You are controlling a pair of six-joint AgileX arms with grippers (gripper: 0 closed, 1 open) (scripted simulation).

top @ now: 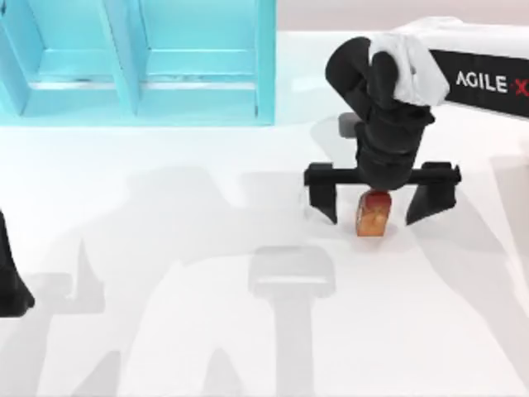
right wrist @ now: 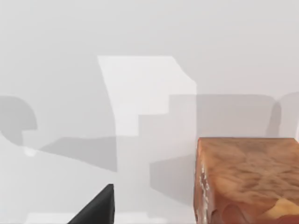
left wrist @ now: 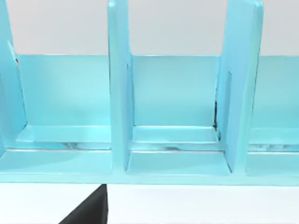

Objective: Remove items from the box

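Observation:
An orange-brown carton-shaped block (top: 374, 217) with a red rounded top stands on the white table, right of centre. My right gripper (top: 376, 205) hangs over it, open, with one black finger on each side and clear gaps between them and the block. The right wrist view has the block (right wrist: 247, 182) close up, apart from one fingertip (right wrist: 96, 207). The light blue box (top: 136, 62) sits at the back left, well away from the block. My left arm (top: 10, 277) is parked at the table's left edge, its wrist view facing the box's compartments (left wrist: 175, 135).
The box has upright dividers (left wrist: 119, 88) forming several open bays along the back left. White table stretches across the front and middle, crossed by grey arm shadows (top: 291, 273).

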